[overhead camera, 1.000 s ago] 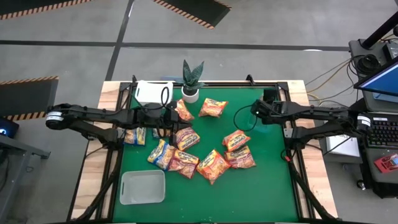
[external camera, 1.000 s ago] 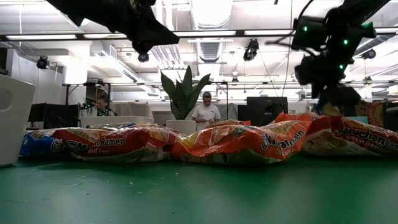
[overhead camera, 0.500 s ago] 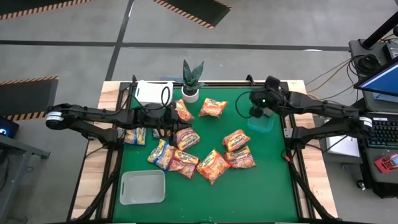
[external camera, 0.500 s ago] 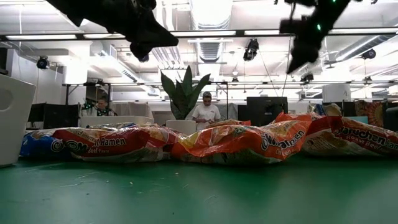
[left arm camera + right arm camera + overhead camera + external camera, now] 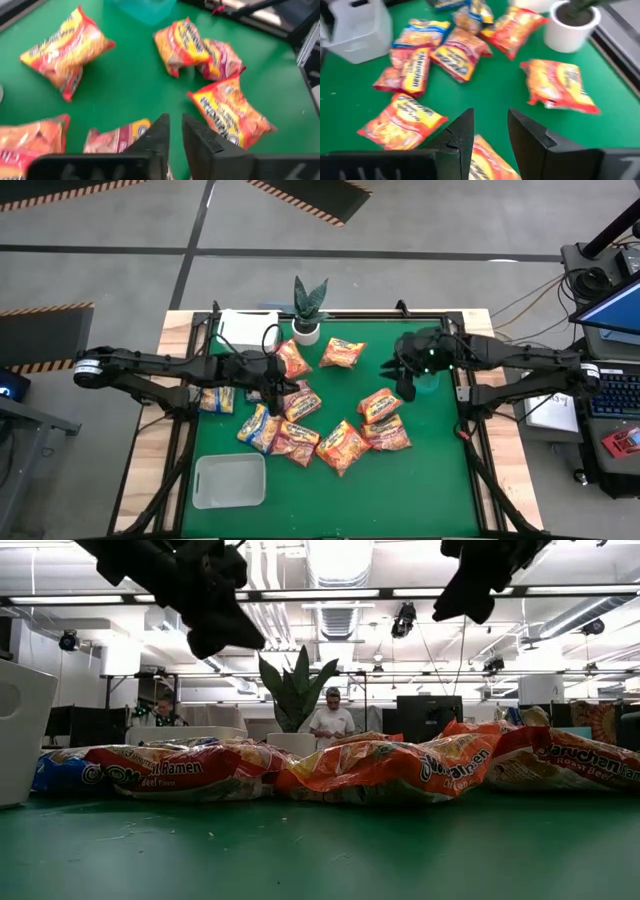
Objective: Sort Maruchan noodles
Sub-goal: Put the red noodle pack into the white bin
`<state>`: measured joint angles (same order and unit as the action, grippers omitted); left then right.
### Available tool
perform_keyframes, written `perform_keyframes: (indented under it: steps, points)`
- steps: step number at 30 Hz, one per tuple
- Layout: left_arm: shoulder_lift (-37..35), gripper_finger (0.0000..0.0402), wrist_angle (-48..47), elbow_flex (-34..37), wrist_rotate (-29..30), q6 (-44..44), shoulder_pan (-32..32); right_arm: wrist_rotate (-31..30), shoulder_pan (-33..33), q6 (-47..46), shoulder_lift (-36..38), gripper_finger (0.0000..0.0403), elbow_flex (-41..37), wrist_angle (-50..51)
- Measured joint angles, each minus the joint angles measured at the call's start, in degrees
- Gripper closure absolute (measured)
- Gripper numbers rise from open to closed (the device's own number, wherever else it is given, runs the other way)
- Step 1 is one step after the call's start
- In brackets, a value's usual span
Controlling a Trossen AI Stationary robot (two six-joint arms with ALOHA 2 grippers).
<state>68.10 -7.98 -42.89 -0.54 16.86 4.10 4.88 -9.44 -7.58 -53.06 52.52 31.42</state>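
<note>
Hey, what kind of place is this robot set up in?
Probably a robotics lab or open workshop. Hazard-striped markings line the concrete floor, a laptop and cables sit beside the table, and the low view shows ceiling strip lights and a person among monitors.

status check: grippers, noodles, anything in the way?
Left gripper and right gripper up over the mat, both slightly open, empty. Noodles loose on the mat. Plant at back edge.

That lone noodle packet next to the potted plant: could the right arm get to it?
Probably yes. The right gripper hangs over bare green mat, and nothing stands between it and the packet.
</note>
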Motion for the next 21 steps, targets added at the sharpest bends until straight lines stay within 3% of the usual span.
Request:
perform_keyframes:
  steps: [7, 12, 16, 21]
  points:
    - [0.0, 0.0263, -1.58, 0.0, 0.16, -1.37, 0.02, -0.39, 5.32, 0.71, 2.0, 0.0315, -11.08, -17.68]
    - [0.0, 0.02, -2.36, 0.41, 7.32, -2.77, 0.34, -0.37, 5.82, 2.33, 2.98, 0.0324, -17.35, -27.52]
    - [0.0, 0.0181, -2.06, 2.17, 7.34, -3.31, 2.46, -0.33, 5.82, 3.21, 3.97, 0.033, -20.28, -32.19]
    - [0.0, 0.0189, 2.36, 6.0, 4.59, -2.56, 5.32, -0.3, 5.82, 5.52, 5.69, 0.0335, -21.23, -33.08]
